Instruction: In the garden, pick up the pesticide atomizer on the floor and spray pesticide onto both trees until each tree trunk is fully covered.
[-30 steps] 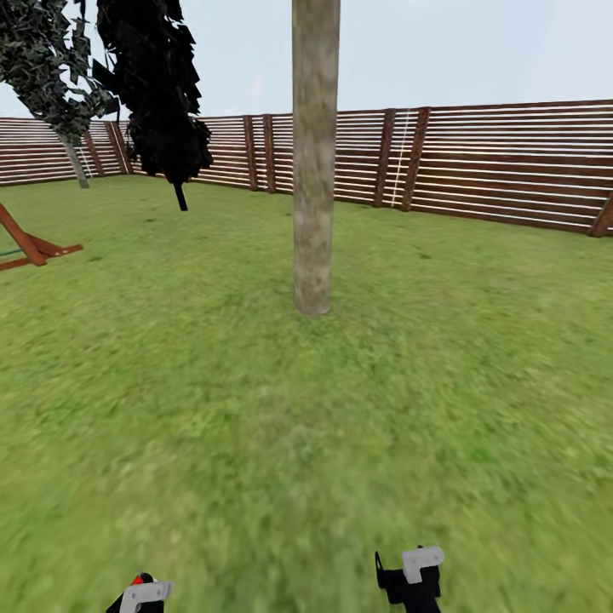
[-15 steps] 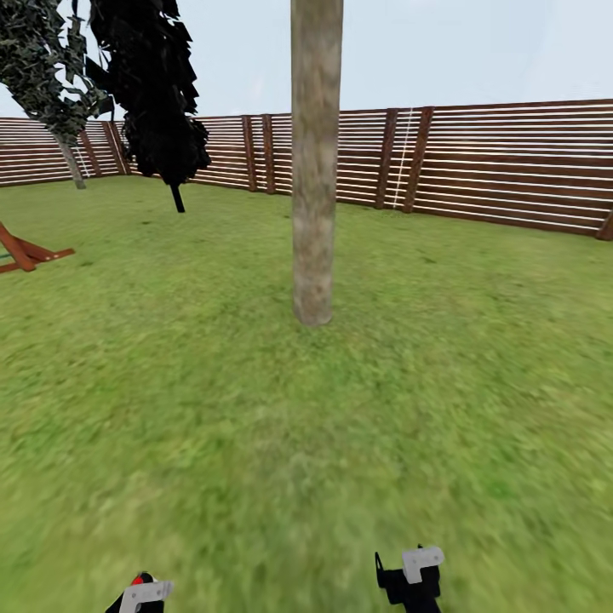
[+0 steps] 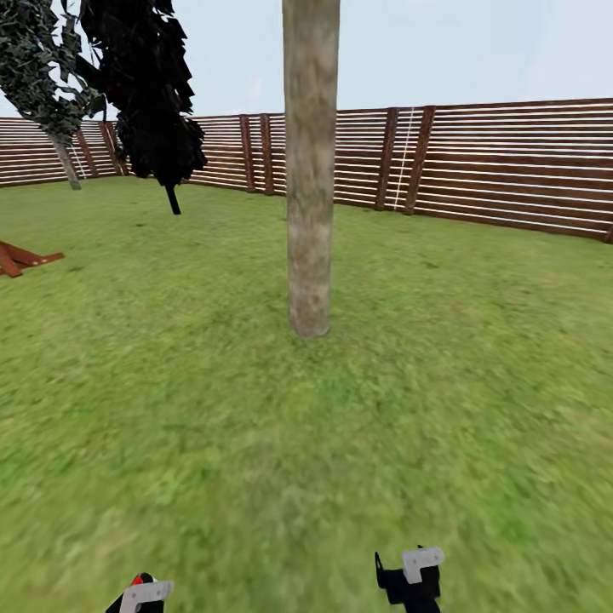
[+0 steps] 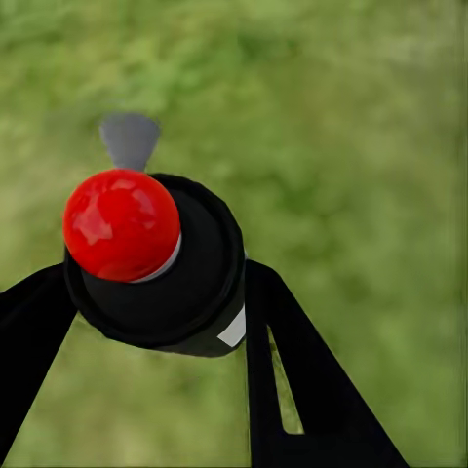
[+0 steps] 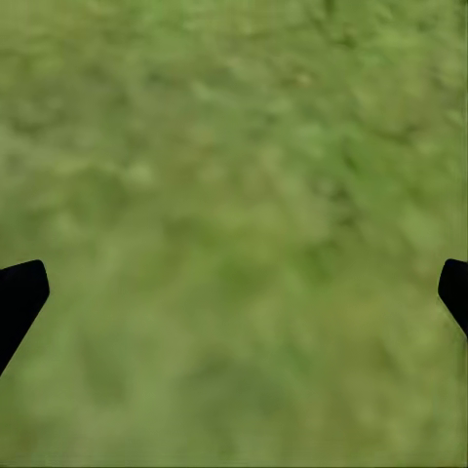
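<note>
One tree trunk, a thick mottled grey-beige column, rises from the grass straight ahead in the head view, a few steps off. No pesticide shows on its bark from here. At the lower left edge of that view my left gripper is shut on the pesticide atomizer. In the left wrist view the atomizer is a black body with a red knob, clamped between the black fingers. My right gripper hangs low over the lawn; its fingertips stand wide apart with nothing between them.
A brown slatted fence rings the lawn behind the trunk. A black cypress-like tree and a thin leaning tree stand at the far left. A brown wooden frame lies at the left edge.
The whole view has shifted: the trunk looks slightly larger and lower, and the wooden frame has slid toward the left edge, so the camera has moved closer. Both grippers hold the same pose.
</note>
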